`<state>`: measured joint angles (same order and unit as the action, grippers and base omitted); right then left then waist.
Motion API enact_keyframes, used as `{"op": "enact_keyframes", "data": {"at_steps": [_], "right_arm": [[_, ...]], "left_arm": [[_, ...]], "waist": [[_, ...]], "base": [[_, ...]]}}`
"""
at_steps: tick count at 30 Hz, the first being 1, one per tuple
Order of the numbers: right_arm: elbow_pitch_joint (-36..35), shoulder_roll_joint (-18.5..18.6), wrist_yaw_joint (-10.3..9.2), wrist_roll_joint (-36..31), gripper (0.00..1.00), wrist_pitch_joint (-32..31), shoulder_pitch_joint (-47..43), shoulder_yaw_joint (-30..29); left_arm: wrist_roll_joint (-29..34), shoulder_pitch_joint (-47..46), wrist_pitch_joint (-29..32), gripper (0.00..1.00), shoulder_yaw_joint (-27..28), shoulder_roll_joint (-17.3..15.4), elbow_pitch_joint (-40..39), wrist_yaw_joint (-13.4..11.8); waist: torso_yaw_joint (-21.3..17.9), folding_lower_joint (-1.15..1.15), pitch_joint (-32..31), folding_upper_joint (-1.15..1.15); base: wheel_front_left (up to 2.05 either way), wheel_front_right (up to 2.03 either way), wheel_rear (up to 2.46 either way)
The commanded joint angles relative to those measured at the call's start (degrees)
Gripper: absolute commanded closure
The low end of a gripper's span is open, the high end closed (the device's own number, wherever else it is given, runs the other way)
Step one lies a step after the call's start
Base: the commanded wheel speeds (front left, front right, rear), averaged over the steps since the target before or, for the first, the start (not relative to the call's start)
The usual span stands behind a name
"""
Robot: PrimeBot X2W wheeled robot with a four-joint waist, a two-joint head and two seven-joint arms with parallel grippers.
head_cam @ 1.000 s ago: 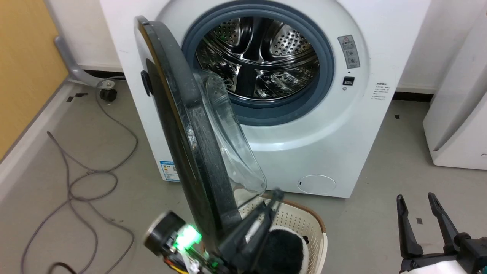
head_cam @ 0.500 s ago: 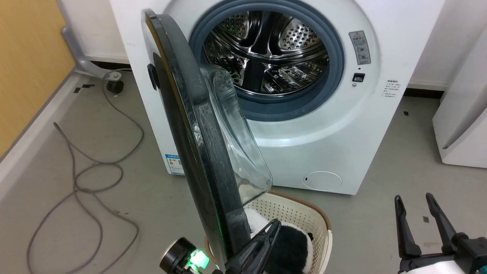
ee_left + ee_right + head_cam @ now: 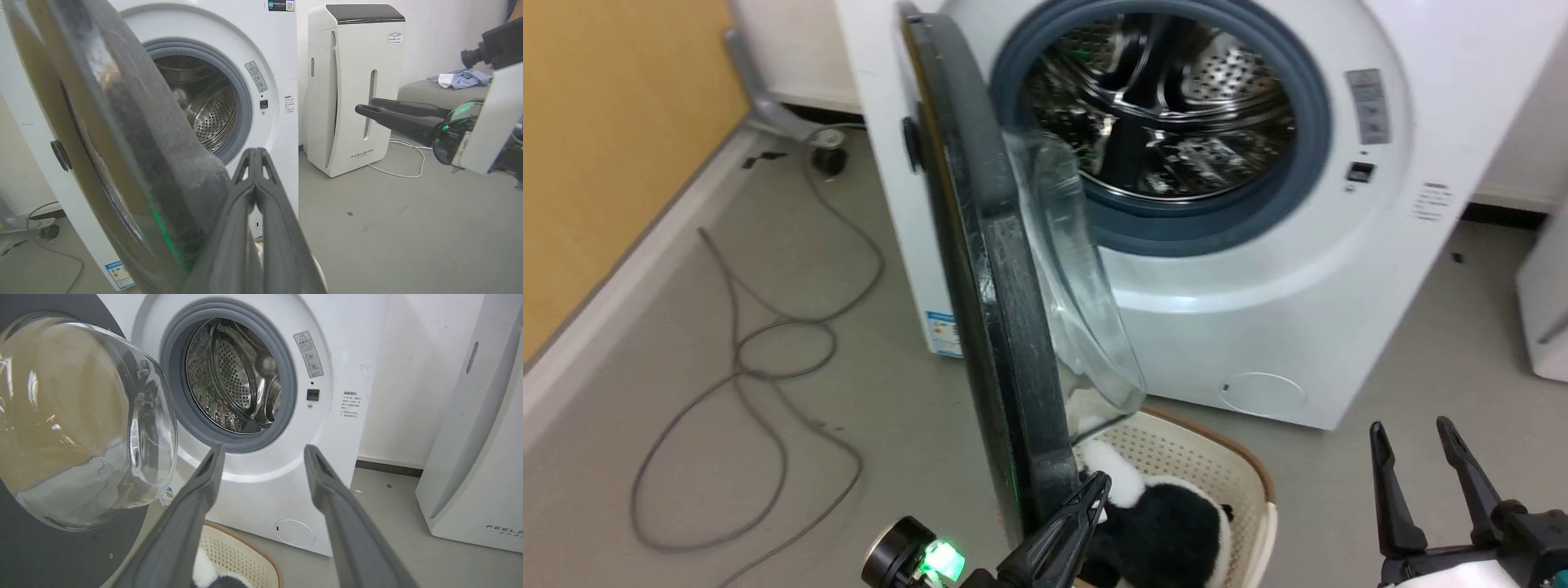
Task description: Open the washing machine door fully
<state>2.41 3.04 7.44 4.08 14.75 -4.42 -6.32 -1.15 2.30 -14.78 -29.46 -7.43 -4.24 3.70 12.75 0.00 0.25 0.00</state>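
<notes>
My left claw (image 3: 1097, 486) has two long dark fingers (image 3: 229, 245) with triangular cut-outs near the tips; a green light (image 3: 943, 562) glows at its black wrist (image 3: 894, 549). My right claw (image 3: 1411, 431) matches, on white casing (image 3: 496, 118).

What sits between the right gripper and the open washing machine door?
In the head view, a cream laundry basket holding a black-and-white plush toy lies between the right gripper and the door.

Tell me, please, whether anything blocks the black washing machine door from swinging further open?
Nothing visible does. Left of the round glossy black door lies grey floor with a loose grey cable lying flat, likely below the door's sweep. The shut left pincer sits at the door's inner side, not in its path.
</notes>
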Motion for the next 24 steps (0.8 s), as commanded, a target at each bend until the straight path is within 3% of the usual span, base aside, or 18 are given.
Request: {"op": "enact_keyframes", "data": {"at_steps": [1,13,20,24], "right_arm": [[0.03,-0.16,0.05,0.08,0.00,0.25,0.04,0.12],[0.08,-0.16,0.05,0.64,0.00,0.25,0.09,-0.02],[-0.02,-0.16,0.05,0.86,0.00,0.25,0.56,-0.05],[0.28,-0.16,0.05,0.49,0.00,0.25,1.58,1.35]], "left_arm": [[-0.15,0.11,-0.22,1.00,0.86,-0.44,0.60,-0.44],[-0.52,1.58,-0.22,1.00,1.50,-0.90,0.88,-1.02],[-1.39,2.64,-0.22,1.00,4.14,-1.06,0.93,-2.64],[-2.50,3.25,-0.22,1.00,7.40,-1.27,1.34,-4.18]], "waist": [[1.89,0.00,0.10,0.00],[11.61,0.00,0.72,0.00],[16.81,0.00,1.49,0.00],[17.82,0.00,2.64,0.00]], "base": [[0.00,0.00,0.00],[0.00,0.00,0.00],[0.00,0.00,0.00],[0.00,0.00,0.00]]}}
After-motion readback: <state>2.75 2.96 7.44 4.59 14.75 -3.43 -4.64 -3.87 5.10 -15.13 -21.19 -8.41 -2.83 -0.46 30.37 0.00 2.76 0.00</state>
